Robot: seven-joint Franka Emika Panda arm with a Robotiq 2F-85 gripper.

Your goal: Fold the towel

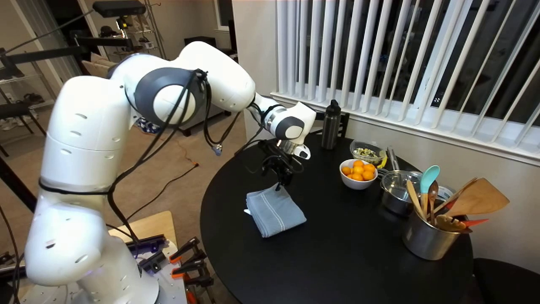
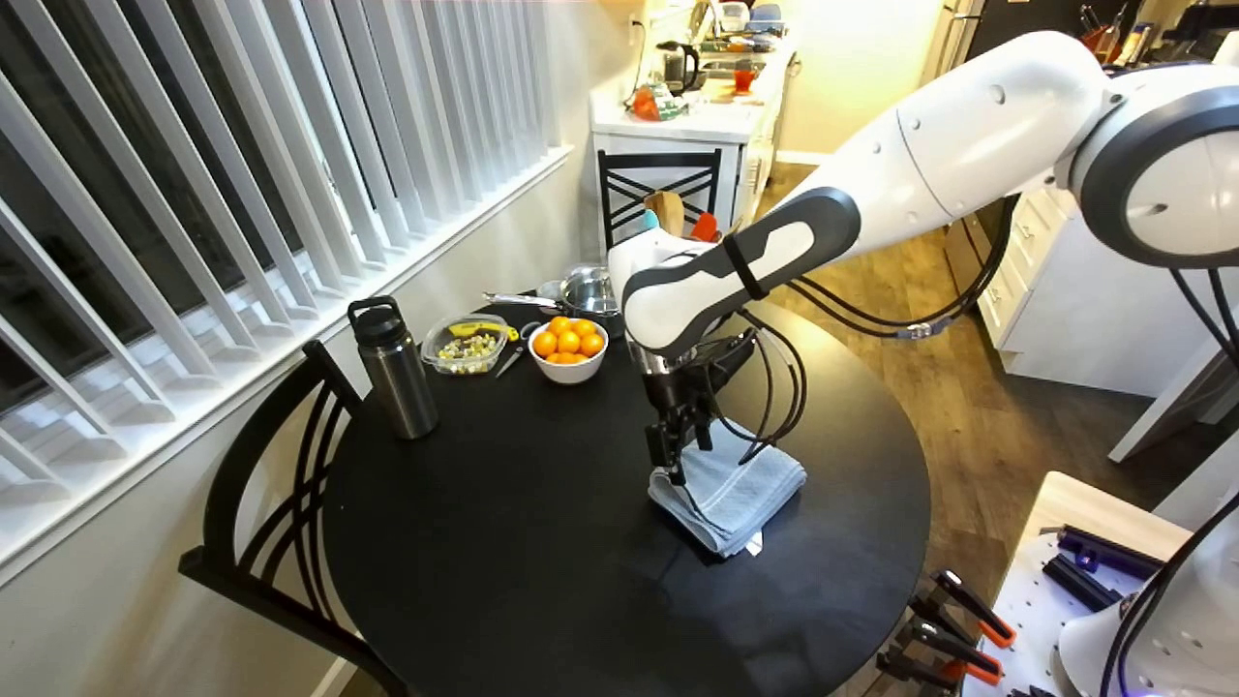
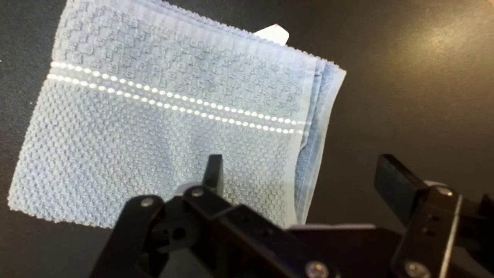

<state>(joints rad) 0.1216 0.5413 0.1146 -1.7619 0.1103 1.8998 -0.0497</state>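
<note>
On my wrist view the hand (image 3: 304,175) stands with its two fingers (image 3: 217,170) well apart. The left one shows over the towel (image 3: 170,139), the right one over the dark counter (image 3: 366,116), past the towel's layered right edge; whether either touches anything, I cannot tell. The towel lies on the counter beneath my hand, blue-grey and folded into a flat stack, with two dotted white lines (image 3: 169,94) across its top layer and a white tag (image 3: 274,34) poking out at its far edge in that view.

In an exterior view my white arm (image 1: 223,76) extends from the left, and the hand points down at the towel's far corner. To the right and farther back I see a white bowl (image 1: 356,184) of oranges (image 1: 357,171), a clear container (image 1: 363,144) just beyond it, and a steel bottle (image 1: 331,131) upright to the left of that. Right of the bowl sits a pot (image 1: 393,204); nearer, by the counter's right edge, a metal tub (image 1: 428,240) holds spoons (image 1: 430,174) and a wooden spatula (image 1: 483,197). In an exterior view a black chair (image 2: 221,513) stands at the counter's left side, near white blinds (image 2: 484,106)
</note>
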